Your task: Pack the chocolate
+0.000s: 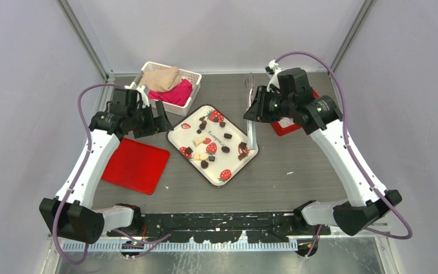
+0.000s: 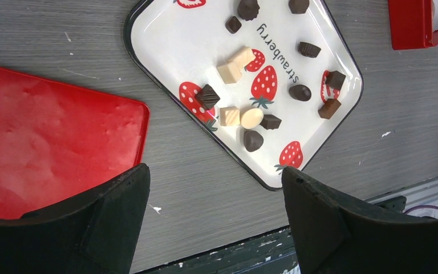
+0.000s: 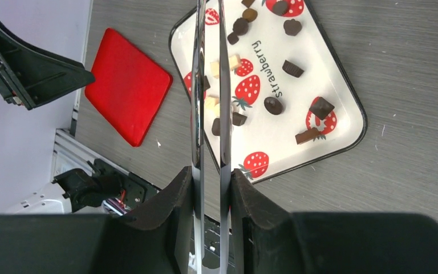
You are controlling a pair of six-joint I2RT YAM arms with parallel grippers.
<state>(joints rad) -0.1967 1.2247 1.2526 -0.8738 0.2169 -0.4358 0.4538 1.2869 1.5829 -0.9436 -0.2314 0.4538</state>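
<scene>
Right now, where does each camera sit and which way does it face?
Top external: above and behind, looking down at the table; left arm and right arm both show.
Left wrist: on the left arm, facing down at the strawberry tray and flat red piece; open left gripper at the bottom.
Right wrist: on the right arm, looking along the tongs the right gripper clamps.
All three share the tray of chocolate.

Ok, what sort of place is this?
Probably a robot test cell: plain grey walls around a table, two arms bolted at its edge, the right hand holding tongs near a tray of chocolate.
</scene>
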